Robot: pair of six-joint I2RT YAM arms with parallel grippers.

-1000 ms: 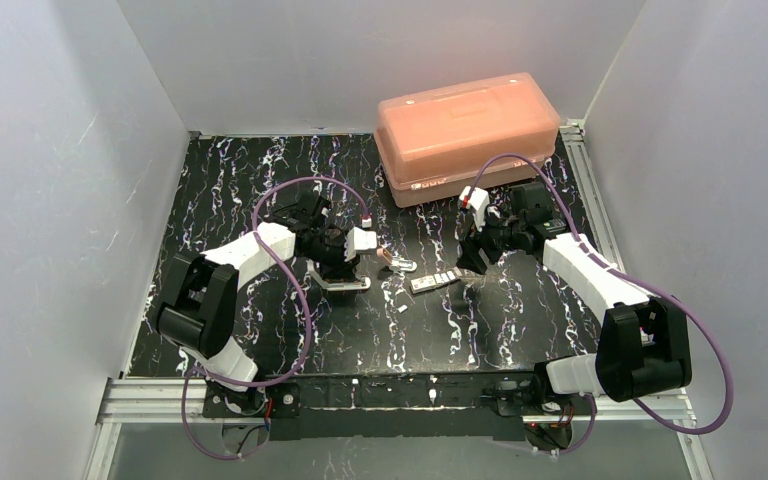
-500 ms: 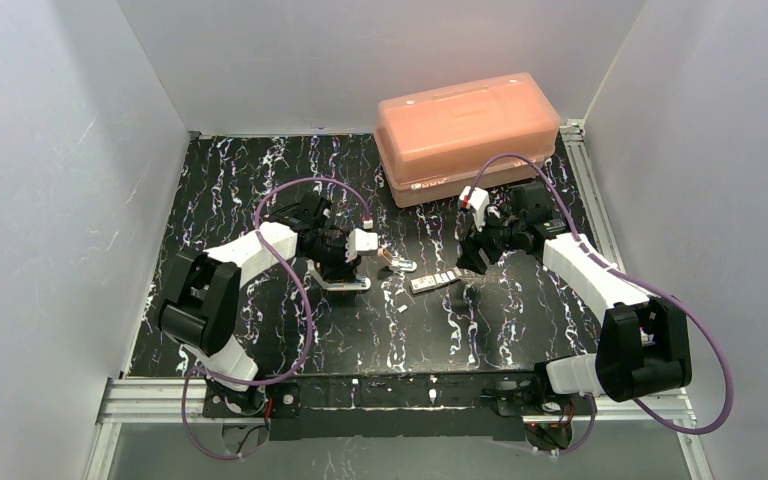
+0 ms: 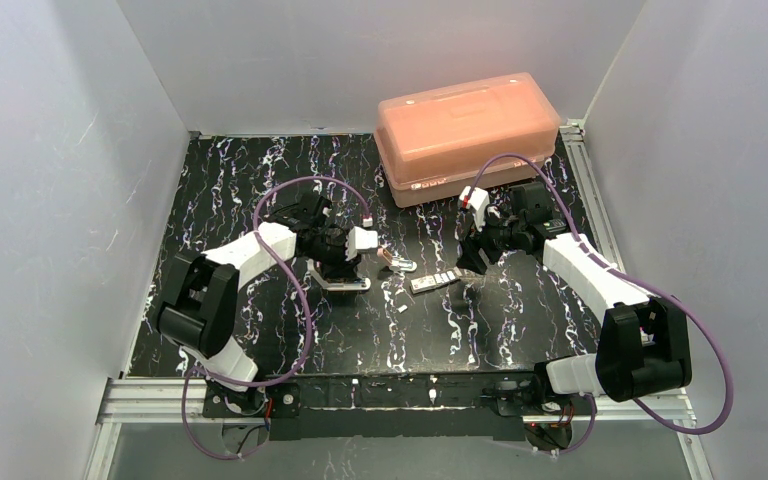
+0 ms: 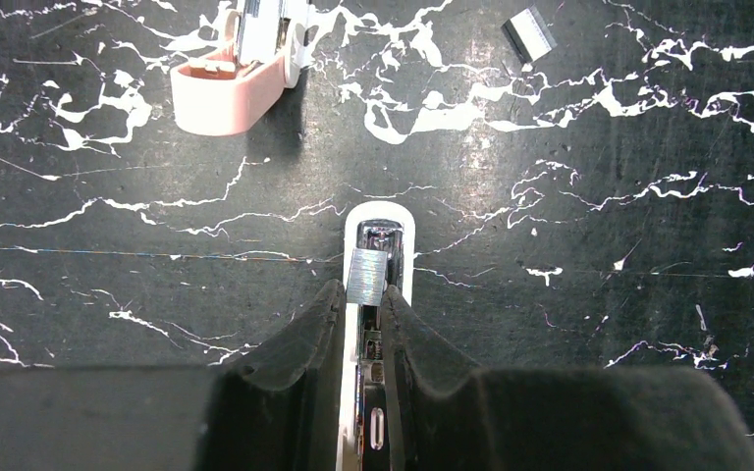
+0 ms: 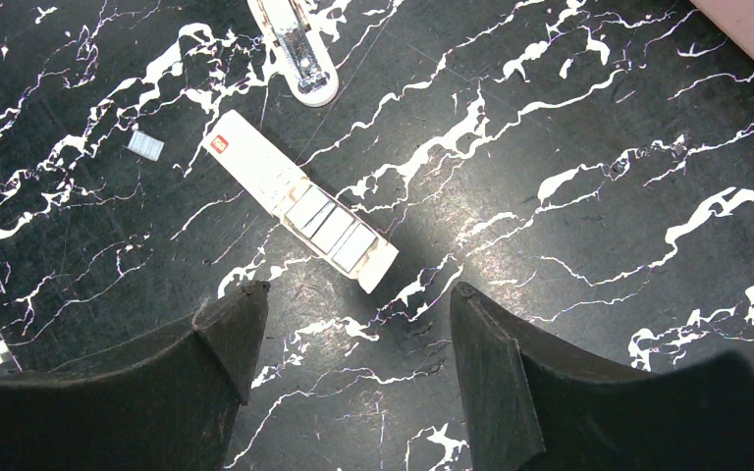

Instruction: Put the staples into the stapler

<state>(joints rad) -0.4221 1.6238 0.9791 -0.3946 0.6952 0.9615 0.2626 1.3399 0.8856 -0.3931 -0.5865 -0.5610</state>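
The white stapler (image 4: 402, 257) lies open on the black marbled table, its silvery channel facing up; from above it shows under my left wrist (image 3: 340, 284). My left gripper (image 4: 363, 292) is shut on a short silver strip of staples (image 4: 366, 275), held over the channel's front end. My right gripper (image 5: 353, 294) hangs open and empty just short of the whitish staple packet (image 5: 299, 211), which holds several strips. The packet (image 3: 433, 282) lies between the two arms. A loose strip of staples (image 5: 145, 145) rests on the table in front of it, to its left.
A pinkish-tan block (image 4: 231, 74) with a metal insert lies beyond the stapler, near the packet (image 3: 398, 264). A large orange lidded box (image 3: 468, 135) stands at the back right. White walls close in three sides of the table (image 3: 260, 180).
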